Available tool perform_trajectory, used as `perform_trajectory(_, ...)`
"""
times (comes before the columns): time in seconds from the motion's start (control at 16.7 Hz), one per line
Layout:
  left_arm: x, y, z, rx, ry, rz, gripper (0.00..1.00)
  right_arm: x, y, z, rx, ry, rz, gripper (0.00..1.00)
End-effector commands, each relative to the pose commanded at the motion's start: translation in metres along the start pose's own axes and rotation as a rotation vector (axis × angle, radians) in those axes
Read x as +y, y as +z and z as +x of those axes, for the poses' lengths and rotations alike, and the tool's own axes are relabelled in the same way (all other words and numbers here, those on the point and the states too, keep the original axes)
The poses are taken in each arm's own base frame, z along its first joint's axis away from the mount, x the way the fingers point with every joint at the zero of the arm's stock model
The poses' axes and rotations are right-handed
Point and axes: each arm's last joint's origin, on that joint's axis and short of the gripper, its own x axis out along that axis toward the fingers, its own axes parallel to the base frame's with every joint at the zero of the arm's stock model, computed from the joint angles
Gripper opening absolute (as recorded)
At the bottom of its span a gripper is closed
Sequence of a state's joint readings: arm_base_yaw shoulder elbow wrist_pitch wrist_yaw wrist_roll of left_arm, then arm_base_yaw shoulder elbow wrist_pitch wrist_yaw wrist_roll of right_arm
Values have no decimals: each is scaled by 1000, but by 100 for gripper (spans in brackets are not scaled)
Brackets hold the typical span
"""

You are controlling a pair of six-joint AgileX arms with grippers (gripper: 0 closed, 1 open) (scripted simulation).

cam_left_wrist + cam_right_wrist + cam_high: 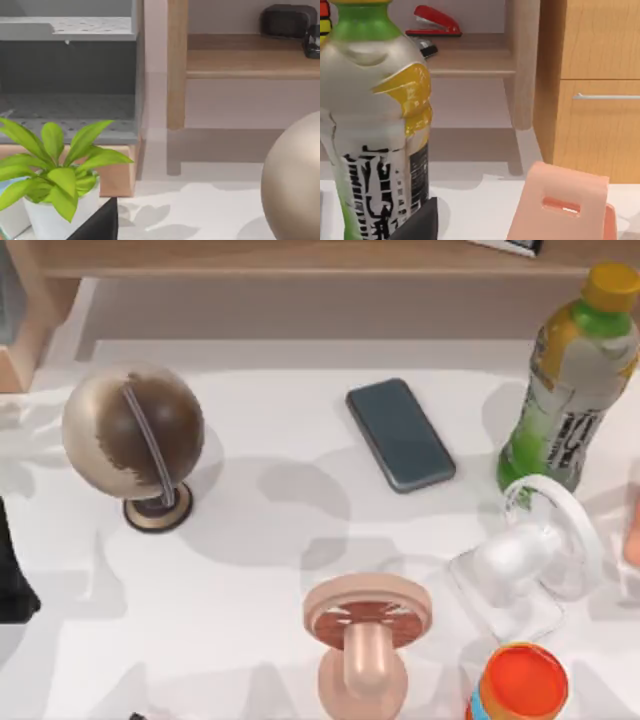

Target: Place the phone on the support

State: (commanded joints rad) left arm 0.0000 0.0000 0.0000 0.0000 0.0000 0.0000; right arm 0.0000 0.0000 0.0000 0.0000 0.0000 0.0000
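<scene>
Phone: the flat dark grey rectangular smartphone (400,434) lies face up on the white table (250,570), upper centre of the top view, angled, well apart from the other things.
Support: the pink slotted stand (563,207) stands just beside the green-and-yellow drink bottle (572,380) in the right wrist view.
Globe: the brown-and-cream globe on a round base (135,440) stands at left.
Plant: a leafy green plant in a white pot (55,172) shows in the left wrist view.
Grippers: whether either is clenched or released, I cannot tell.

The left arm (12,575) sits at the table's left edge, its claw's state untellable.
</scene>
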Motion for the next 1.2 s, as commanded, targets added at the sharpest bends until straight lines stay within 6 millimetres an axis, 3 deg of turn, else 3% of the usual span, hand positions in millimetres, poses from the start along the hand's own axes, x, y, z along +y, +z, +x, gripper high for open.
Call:
perform_trajectory(0.3, 0, 0, 0, 0, 0, 0, 100, 2, 13, 0, 21, 20, -2, 100)
perform_trajectory(0.48, 0, 0, 0, 0, 0, 0, 100, 7, 46, 5, 75, 64, -7, 100)
perform_trajectory(0.66, 0, 0, 0, 0, 0, 0, 100, 15, 92, 19, 158, 120, -17, 100)
perform_trajectory(0.9, 0, 0, 0, 0, 0, 0, 100, 35, 159, 65, 304, 205, -39, 100)
perform_trajectory(1.08, 0, 0, 0, 0, 0, 0, 100, 62, 199, 118, 436, 268, -62, 100)
perform_trajectory(1.2, 0, 0, 0, 0, 0, 0, 100, 85, 213, 159, 534, 307, -79, 100)
